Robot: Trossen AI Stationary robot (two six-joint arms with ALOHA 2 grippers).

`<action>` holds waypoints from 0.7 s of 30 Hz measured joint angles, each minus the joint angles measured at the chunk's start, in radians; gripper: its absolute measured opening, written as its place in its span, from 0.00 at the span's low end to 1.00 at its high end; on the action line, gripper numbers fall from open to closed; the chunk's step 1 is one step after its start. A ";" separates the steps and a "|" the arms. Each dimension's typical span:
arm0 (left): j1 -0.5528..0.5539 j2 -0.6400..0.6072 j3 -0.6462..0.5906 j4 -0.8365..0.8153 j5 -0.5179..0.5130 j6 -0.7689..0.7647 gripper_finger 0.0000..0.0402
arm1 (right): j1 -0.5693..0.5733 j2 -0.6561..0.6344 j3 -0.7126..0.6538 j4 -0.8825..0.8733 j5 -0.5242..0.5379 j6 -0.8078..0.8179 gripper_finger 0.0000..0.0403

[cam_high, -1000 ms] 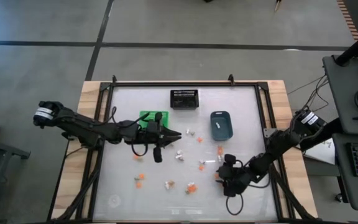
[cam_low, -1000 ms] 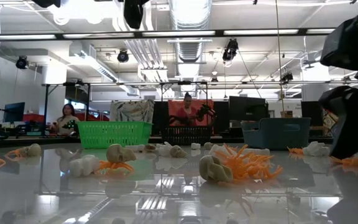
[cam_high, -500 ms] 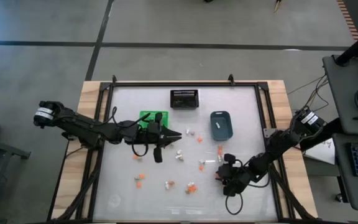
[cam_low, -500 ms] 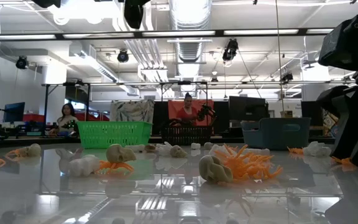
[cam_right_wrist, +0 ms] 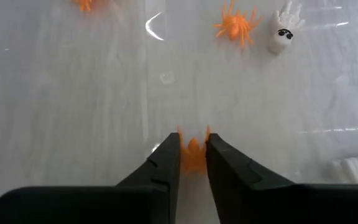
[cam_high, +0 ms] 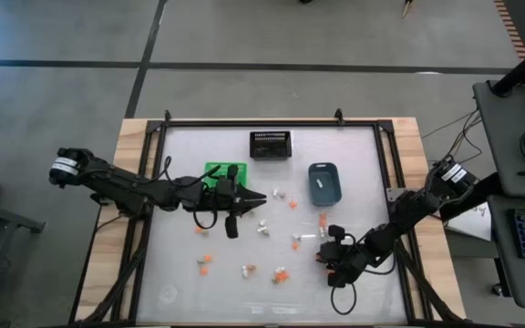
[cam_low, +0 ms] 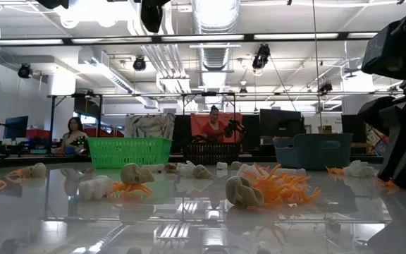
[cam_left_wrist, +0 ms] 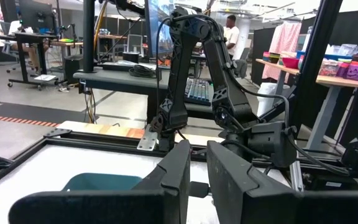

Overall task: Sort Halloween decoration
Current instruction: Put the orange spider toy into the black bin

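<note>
Small orange, white and tan Halloween trinkets [cam_high: 262, 225] lie scattered on the white table top. My right gripper [cam_right_wrist: 193, 155], low at the table's near right [cam_high: 322, 258], is shut on an orange spider [cam_right_wrist: 193, 151]. Another orange spider [cam_right_wrist: 235, 26] and a white ghost [cam_right_wrist: 283, 28] lie beyond it. My left gripper [cam_high: 261, 195] hovers level above the table beside the green bin [cam_high: 223, 173]. Its fingers [cam_left_wrist: 174, 171] stand close together with only a narrow slit, and nothing shows between them. My right gripper pinches the orange spider's body [cam_right_wrist: 194, 148] between its two fingertips. The fingers slant down at it from the table's near right. The spider rests on the table top, its legs showing just past the tips.
A black mesh bin [cam_high: 270, 144] stands at the far middle and a blue-grey bin [cam_high: 324, 182] at the right of centre. Trinkets dot the middle and near part of the table [cam_high: 204, 261]. A raised frame [cam_high: 272, 121] rims the table.
My right gripper has shut its fingers on the orange spider while staying in place. The spider has stayed on the table.
</note>
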 joint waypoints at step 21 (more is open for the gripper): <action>0.000 0.000 0.000 0.000 0.000 0.018 0.09 | 0.000 -0.032 0.028 -0.004 0.010 -0.016 0.12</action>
